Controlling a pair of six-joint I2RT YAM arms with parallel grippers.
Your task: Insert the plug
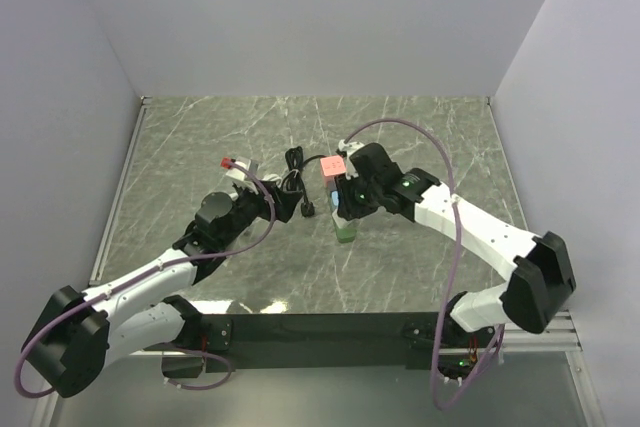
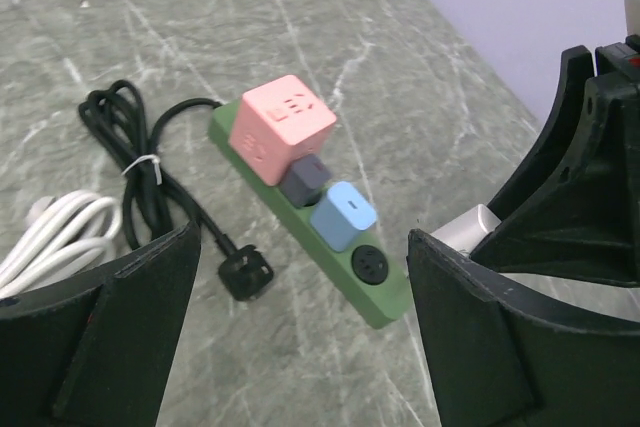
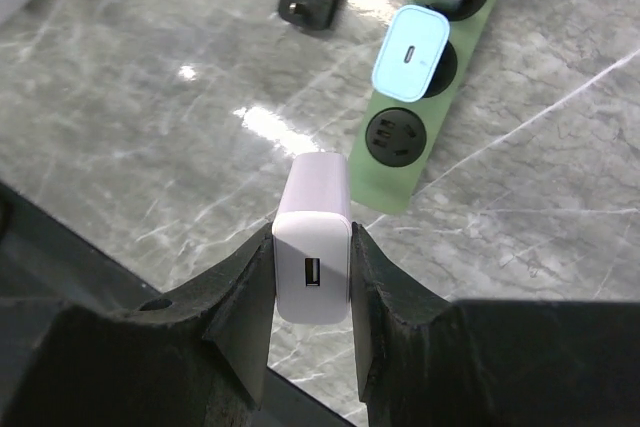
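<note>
Marble table (image 1: 200,137) carries a green strip (image 2: 385,299), its end socket free. Near that end the right gripper (image 3: 312,269) pinches the white plug (image 3: 312,237) — the left gripper (image 2: 305,322) stands spread wide near the strip.

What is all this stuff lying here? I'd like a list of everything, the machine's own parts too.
table: one, grey-green marble, under everything
power strip: one, green, lying mid-table
pink cube plug: one, pink, in the strip's far end
dark grey plug: one, dark grey, in the strip next to the pink cube
light blue charger: one, light blue, in the strip next to the grey plug
empty socket: one, black, at the strip's near end
black cable with plug: one, black, bundled on the table left of the strip
white cable: one, white, coiled left of the black cable
white charger: one, white, gripped in the right hand, above the table near the empty socket
left hand: one, black, open, holding nothing
right hand: one, black, shut on the white charger
</note>
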